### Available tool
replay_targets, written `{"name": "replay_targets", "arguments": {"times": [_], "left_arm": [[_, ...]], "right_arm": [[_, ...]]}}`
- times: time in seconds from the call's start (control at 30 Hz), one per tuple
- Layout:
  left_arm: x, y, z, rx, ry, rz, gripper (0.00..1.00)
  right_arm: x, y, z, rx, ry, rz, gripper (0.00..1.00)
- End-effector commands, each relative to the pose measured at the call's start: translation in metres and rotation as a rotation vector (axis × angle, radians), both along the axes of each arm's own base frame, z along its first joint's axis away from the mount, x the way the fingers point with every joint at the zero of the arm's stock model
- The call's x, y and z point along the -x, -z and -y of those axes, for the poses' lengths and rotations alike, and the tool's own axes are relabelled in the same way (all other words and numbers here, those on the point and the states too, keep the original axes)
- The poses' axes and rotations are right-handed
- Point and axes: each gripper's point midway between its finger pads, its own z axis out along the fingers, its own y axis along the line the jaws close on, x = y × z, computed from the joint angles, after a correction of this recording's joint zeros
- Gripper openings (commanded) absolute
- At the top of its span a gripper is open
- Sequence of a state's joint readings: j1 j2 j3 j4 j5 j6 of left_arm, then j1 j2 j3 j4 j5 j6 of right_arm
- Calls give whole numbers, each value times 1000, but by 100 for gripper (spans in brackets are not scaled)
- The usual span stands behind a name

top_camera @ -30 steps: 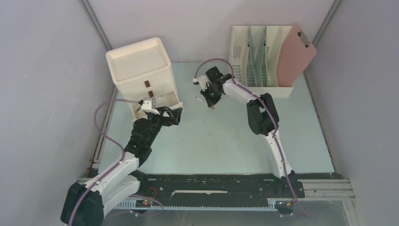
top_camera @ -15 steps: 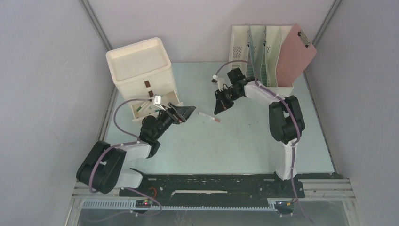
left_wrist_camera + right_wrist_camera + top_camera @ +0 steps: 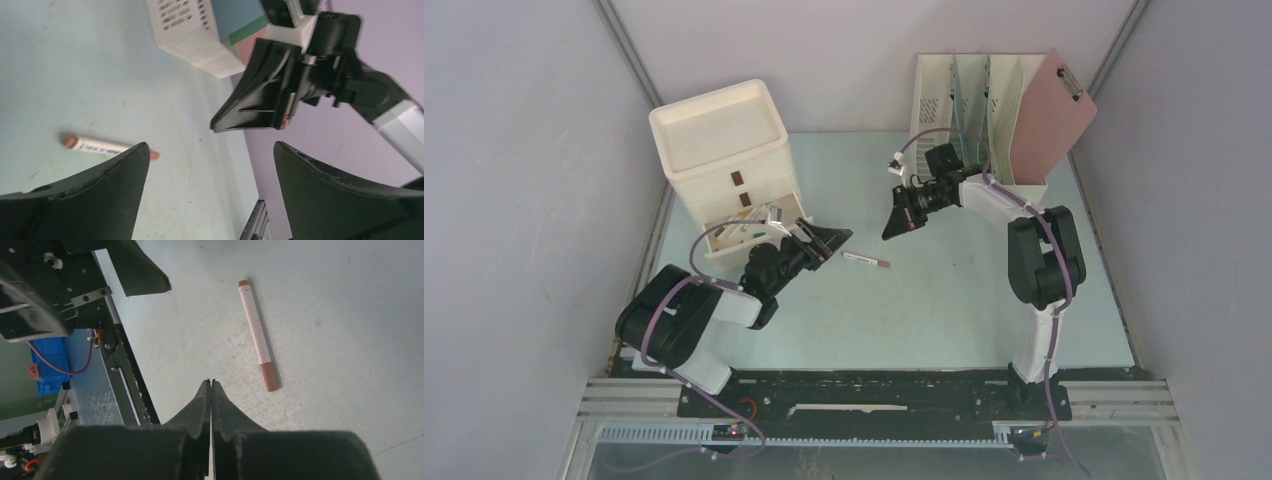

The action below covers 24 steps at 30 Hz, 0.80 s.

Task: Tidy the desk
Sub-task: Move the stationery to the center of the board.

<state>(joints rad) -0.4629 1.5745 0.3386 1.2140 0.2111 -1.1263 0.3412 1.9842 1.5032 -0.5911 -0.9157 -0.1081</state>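
The desk point(image 3: 924, 310) is a pale mint-green tabletop. A white marker with a red-brown cap point(image 3: 866, 261) lies loose on it near the middle. My left gripper point(image 3: 829, 240) is open just left of the marker; in the left wrist view the marker point(image 3: 100, 147) lies beside the left fingertip of that gripper point(image 3: 210, 145), with nothing between the fingers. My right gripper point(image 3: 892, 228) hangs shut and empty above and right of the marker. The right wrist view shows the shut gripper point(image 3: 211, 383) left of the marker point(image 3: 257, 335).
A cream drawer unit point(image 3: 724, 140) stands at the back left, its bottom drawer point(image 3: 744, 232) pulled open with small items inside. A cream file rack point(image 3: 974, 120) with a pink clipboard point(image 3: 1052, 115) stands at the back right. A black rail point(image 3: 874, 395) runs along the front edge.
The right gripper has drawn back to the right, leaving the marker lying on the desk, and its jaws have shut. The left arm has swung its open gripper from the drawer towards the marker.
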Motion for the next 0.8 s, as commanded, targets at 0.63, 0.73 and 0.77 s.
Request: {"name": "replay_targets", "arguments": {"times": [0.63, 0.73, 0.77], "left_arm": [[-16, 97, 47, -688, -166, -766, 88], [-16, 102, 45, -729, -193, -780, 87], [-17, 105, 43, -742, -202, -787, 86]], "right_arm": [[-26, -68, 54, -53, 80, 271, 13], [-25, -71, 55, -64, 82, 274, 13], [-25, -71, 56, -66, 84, 273, 12]]}}
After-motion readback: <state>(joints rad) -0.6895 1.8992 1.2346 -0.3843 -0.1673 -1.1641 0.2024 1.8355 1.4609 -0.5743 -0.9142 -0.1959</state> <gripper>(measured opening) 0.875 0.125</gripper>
